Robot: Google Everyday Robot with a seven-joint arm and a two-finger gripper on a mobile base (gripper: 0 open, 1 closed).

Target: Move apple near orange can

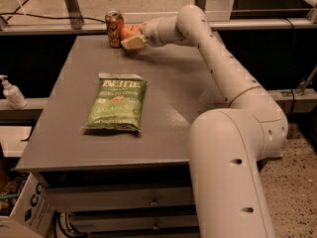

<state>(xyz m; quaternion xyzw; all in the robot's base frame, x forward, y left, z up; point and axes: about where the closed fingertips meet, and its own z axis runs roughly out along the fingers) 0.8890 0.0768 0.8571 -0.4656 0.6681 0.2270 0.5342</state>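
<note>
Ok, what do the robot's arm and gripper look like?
The arm is smooth, glossy cream-white, built of thick rounded tubular segments with bulging joints and small dark dots along its side; no cables show on it. The gripper, at the far edge of the table around the apple by the orange can, has pale tan, wedge-shaped fingers.

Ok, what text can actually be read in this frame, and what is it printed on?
"KETTLE": top of the green chip bag.
"POTATO CHIPS": same bag, under the brand.
"JALAPEÑO": same bag, middle.
"CO": cardboard box at bottom left, cut off.
Markings on the orange can: too blurred to read.
No text on the gripper, which holds the apple beside the can.
</note>
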